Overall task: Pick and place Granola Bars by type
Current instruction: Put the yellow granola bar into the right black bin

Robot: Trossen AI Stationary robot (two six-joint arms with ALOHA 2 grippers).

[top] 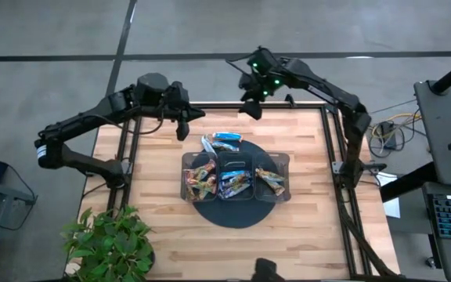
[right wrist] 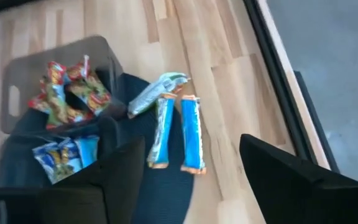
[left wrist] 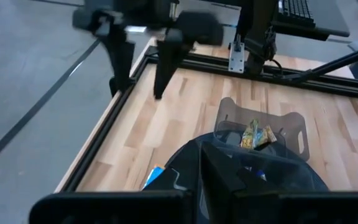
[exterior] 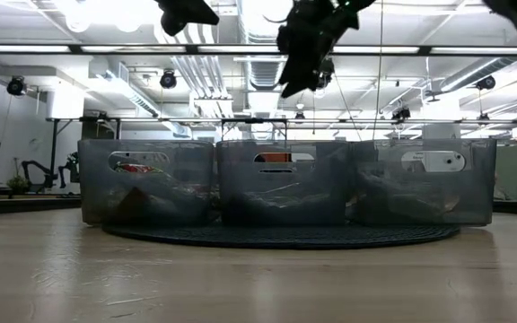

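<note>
Your left pincer [top: 184, 124] hangs above the counter's [top: 304, 235] far-left part, well apart from the tray; its fingers are closed. The three-compartment tray [top: 279, 160] on its dark round mat [top: 233, 213] holds sorted Granola Bars: reddish-orange ones [top: 200, 182] left, blue ones [top: 233, 183] middle, more multicoloured ones [top: 270, 180] right. Three loose light blue bars [right wrist: 191, 134] lie on the mat's far edge, just beside the tray. Your right pincer [right wrist: 191, 168] hovers over them, fingers spread and empty. Judge these bars light, slippery, crinkly in foil; pinch one across its narrow middle. From the low view the tray's smoky walls blur the contents, and the loose bars sit hidden behind it.
</note>
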